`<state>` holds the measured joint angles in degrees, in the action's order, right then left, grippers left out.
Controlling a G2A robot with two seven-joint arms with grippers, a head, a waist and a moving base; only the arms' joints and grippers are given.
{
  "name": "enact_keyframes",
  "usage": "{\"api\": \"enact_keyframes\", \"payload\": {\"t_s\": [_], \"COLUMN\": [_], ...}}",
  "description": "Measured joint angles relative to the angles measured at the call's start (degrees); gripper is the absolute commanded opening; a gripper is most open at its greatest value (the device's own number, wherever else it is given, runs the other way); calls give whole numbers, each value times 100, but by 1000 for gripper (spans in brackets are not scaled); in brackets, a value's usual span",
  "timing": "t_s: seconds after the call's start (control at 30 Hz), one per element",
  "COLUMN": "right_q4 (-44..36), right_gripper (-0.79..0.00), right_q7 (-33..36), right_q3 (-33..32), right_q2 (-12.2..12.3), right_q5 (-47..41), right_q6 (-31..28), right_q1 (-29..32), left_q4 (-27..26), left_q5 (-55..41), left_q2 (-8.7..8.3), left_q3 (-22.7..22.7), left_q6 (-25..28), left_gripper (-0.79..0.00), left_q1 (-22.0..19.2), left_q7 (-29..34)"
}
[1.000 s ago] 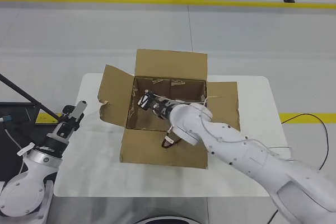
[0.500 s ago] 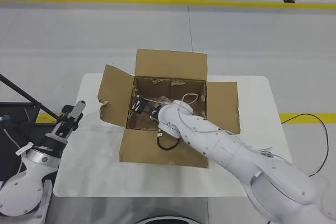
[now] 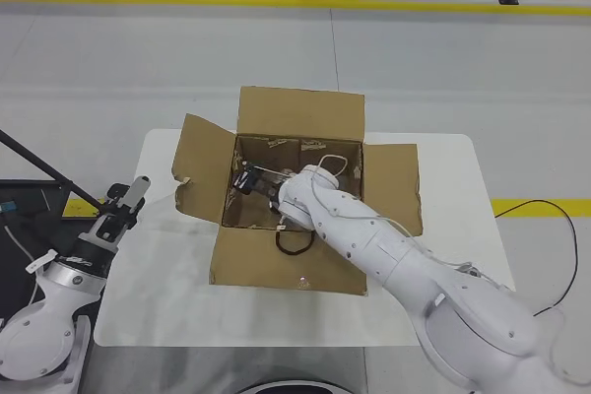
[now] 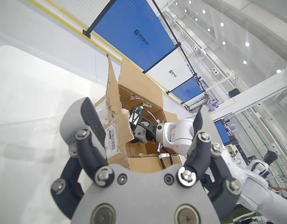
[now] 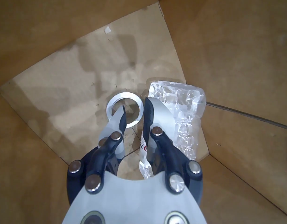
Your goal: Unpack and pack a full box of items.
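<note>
Four flaps are standing open on the brown cardboard box [image 3: 286,261], which is sitting in the middle of the white rounded table [image 3: 443,197]. On its bare floor, a flat silver metal ring [image 5: 124,95] is lying just beside a crinkled clear plastic packet [image 5: 185,108]. The right gripper [image 5: 134,113] is hanging inside the box's left part, above the ring, its fingers parted by a narrow gap and gripping nothing. The left gripper [image 4: 143,104] is hovering at the table's left edge, left of the box, its fingers spread wide and empty.
</note>
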<state>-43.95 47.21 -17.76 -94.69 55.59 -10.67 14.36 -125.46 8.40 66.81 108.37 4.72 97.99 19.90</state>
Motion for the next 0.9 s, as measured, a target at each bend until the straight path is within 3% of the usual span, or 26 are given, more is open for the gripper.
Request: {"api": "enact_keyframes", "payload": {"t_s": [0.27, 0.47, 0.57, 0.67, 0.9], "right_q4": [-450, -1563, -2357, -3266, -5151], "right_gripper": [-471, -388, -259, -188, -111], "right_q7": [-3, 351, 610, 948, 1544], "right_q3": [-482, -1188, -1732, -2358, -3903], "right_q2": [222, 697, 1017, 1334, 1890], "right_q5": [58, 272, 449, 708, 1216], "right_q6": [-340, -660, -824, -960, -1332], "right_q1": [-15, 236, 557, 1018, 2268], "left_q4": [-14, -10, 5, 15, 20], "left_q5": [58, 87, 113, 143, 165], "left_q2": [-2, -7, -9, -12, -17], "left_q3": [-38, -78, -109, -149, -180], "left_q6": [-31, -66, -86, -113, -158], "left_gripper": [0, 0, 0, 0, 0], "left_q1": [-42, -113, -146, -191, -255], "left_q7": [36, 93, 122, 155, 187]}}
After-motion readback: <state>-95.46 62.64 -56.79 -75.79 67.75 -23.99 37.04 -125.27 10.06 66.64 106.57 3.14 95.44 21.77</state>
